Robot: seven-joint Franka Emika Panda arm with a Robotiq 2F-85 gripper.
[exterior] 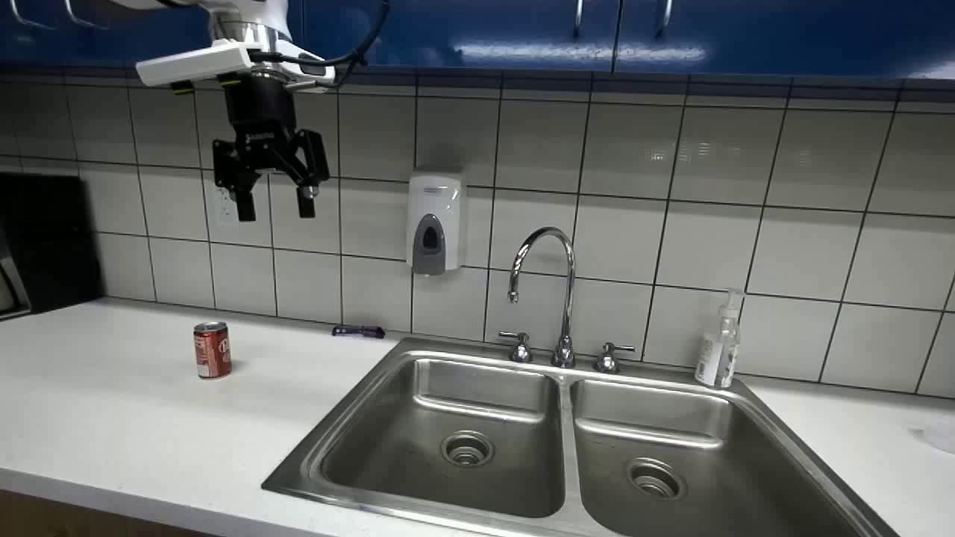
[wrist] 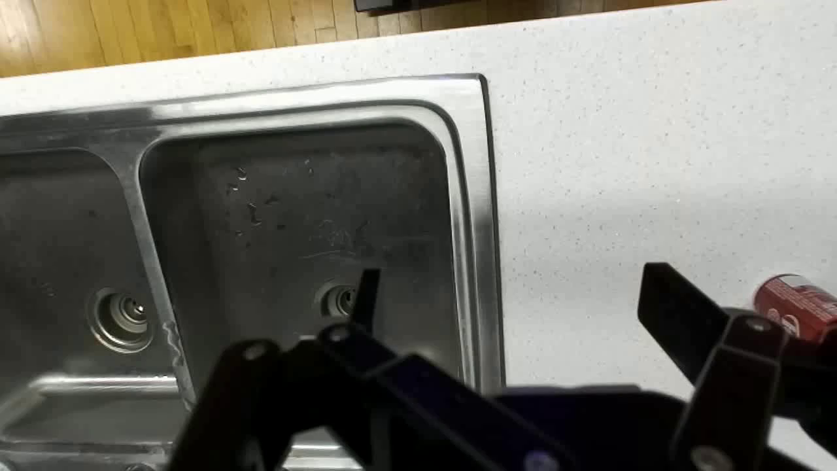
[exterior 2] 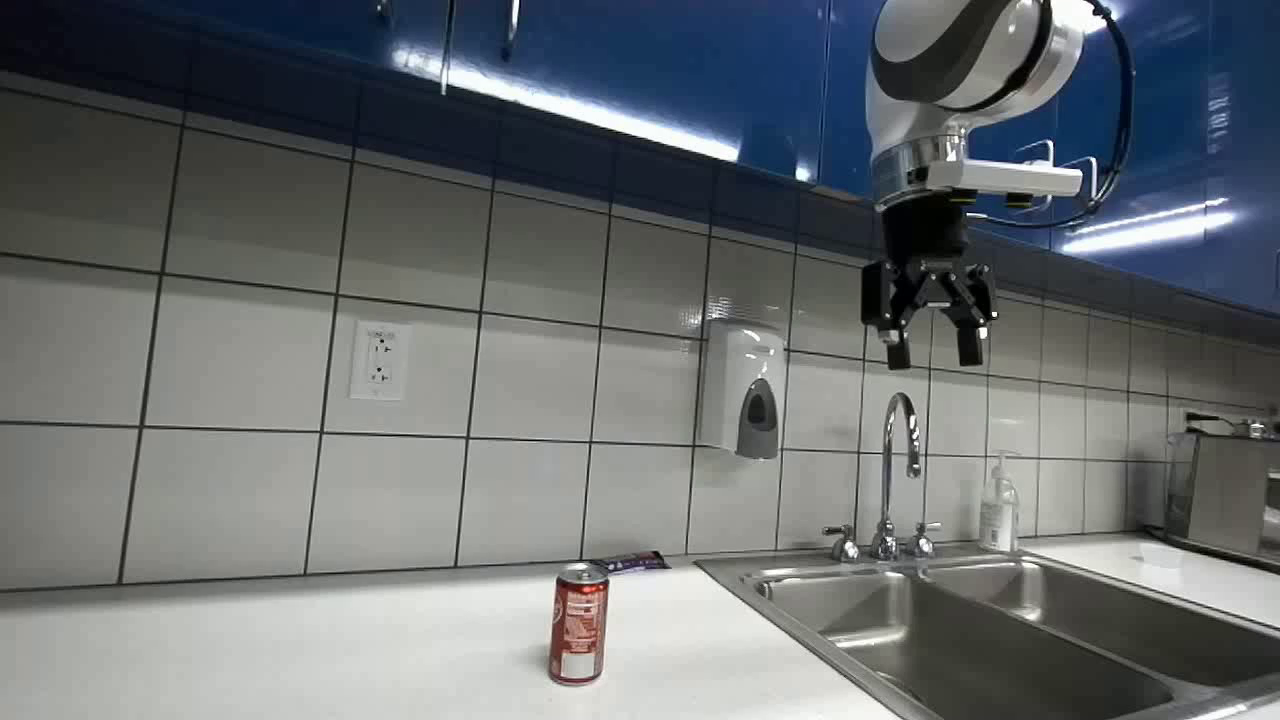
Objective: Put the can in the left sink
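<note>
- One white countertop (exterior: 112, 418) is holding the stainless steel left sink (exterior: 388, 462).
- The Robotiq gripper (exterior: 276, 209) is hanging in midair, jaws spread apart.
- The red drink can (exterior: 213, 352) is standing upright on the white countertop, apart from the left sink.

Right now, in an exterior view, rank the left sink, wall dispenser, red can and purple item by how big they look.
Largest to smallest, as seen there:
1. left sink
2. wall dispenser
3. red can
4. purple item
</note>
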